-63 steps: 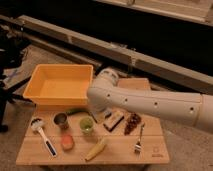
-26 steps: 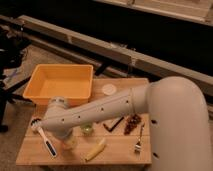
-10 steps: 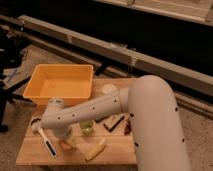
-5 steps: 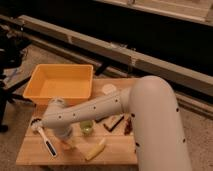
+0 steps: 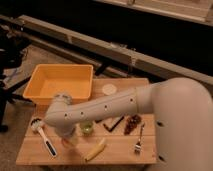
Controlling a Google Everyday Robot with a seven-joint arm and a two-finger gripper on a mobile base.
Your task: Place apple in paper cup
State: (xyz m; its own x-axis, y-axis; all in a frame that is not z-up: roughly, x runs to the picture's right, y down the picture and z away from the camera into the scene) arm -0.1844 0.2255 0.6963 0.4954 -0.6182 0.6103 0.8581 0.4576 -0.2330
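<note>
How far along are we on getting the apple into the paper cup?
Early. Nothing is delivered: the paper cup stands apart, beside the yellow bin. In hand: the gripper is low over the apple at the table's front, by the brush; a grasp cannot be confirmed. Left: lift, carry to the cup, release.

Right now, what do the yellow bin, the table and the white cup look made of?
Yellow bin: probably plastic, smooth even colour. Table: wood, tan planked top. White cup: likely paper, matte, though unclear. The gripper hangs low over the table beside the brush.
</note>
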